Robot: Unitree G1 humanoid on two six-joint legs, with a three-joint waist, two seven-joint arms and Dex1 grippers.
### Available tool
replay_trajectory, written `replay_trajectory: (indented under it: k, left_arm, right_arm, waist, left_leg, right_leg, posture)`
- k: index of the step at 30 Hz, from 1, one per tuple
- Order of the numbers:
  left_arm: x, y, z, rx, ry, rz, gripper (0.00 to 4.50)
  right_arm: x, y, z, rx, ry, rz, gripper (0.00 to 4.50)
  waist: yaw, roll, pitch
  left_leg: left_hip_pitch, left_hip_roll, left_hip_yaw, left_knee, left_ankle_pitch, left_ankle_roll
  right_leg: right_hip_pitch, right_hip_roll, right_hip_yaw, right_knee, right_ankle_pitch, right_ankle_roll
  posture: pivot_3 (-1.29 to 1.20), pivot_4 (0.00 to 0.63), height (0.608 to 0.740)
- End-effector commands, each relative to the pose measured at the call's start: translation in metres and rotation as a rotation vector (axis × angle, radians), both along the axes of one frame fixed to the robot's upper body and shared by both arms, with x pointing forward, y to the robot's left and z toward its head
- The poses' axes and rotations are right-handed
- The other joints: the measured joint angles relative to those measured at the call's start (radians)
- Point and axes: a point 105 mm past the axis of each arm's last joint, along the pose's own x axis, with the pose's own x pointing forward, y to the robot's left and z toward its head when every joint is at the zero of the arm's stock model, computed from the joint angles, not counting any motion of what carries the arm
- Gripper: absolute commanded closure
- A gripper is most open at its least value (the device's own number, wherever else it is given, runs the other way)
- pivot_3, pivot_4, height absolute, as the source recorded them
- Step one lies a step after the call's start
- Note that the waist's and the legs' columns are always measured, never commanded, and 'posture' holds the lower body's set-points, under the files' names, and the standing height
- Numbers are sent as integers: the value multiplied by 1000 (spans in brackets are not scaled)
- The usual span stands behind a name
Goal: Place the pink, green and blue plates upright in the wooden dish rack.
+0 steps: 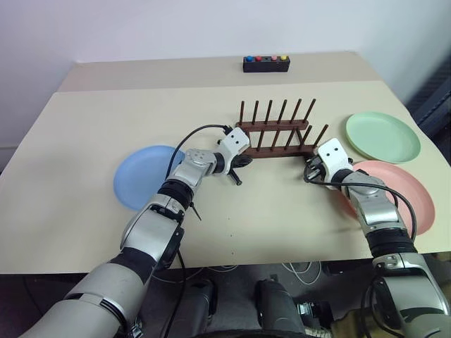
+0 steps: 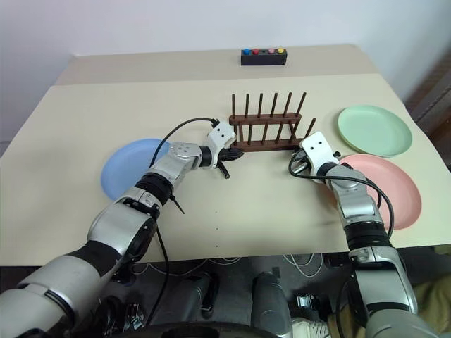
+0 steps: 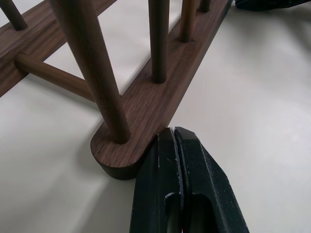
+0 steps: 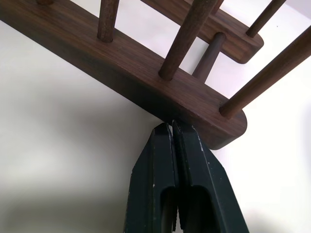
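The wooden dish rack (image 1: pixel 275 134) stands mid-table with nothing between its pegs. A blue plate (image 1: pixel 141 177) lies flat to its left, partly under my left arm. A green plate (image 1: pixel 382 136) and a pink plate (image 1: pixel 394 191) lie flat to its right, the pink one partly hidden by my right arm. My left gripper (image 1: pixel 244 158) is shut, and its tips (image 3: pixel 172 133) rest against the rounded left end of the near rail (image 3: pixel 146 104). My right gripper (image 1: pixel 310 166) is also shut, its tips (image 4: pixel 171 127) pressed against the near rail's side (image 4: pixel 146 73) close to its right end.
A black box with coloured buttons (image 1: pixel 266 64) sits at the back of the table. The table's front edge (image 1: pixel 232 262) runs just below my forearms. Open tabletop lies in front of the rack and at the far left.
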Motion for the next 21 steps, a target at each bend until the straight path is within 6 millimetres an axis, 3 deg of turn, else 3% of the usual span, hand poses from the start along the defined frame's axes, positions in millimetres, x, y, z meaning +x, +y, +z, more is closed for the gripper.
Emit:
replay_trajectory:
  k: [1,7,12,21]
  left_arm:
    - [8,0,17,-5,-61,19,4500]
    - [9,0,19,-3,-71,16,4500]
    - [-1,-11,20,-33,-57,-60,4500]
    - [3,-4,26,-44,-67,-41,4500]
  right_arm:
    - [6,2,11,0,-46,0,4437]
    - [7,0,14,1,-57,-3,4437]
    - [7,-3,15,-2,-65,-13,4437]
    - [7,-2,19,-9,-85,-10,4437]
  waist:
    - [0,0,0]
    - [-1,0,0]
    - [-1,0,0]
    - [-2,0,0]
  left_leg:
    - [0,0,0,0,0,0]
    - [0,0,0,0,0,0]
    - [0,0,0,0,0,0]
    - [0,0,0,-1,0,-1]
  right_leg:
    - [0,0,0,0,0,0]
    - [0,0,0,0,0,0]
    - [0,0,0,0,0,0]
    - [-1,0,0,1,0,0]
  posture:
    - [0,150,740]
    - [0,150,740]
    - [0,150,740]
    - [0,150,740]
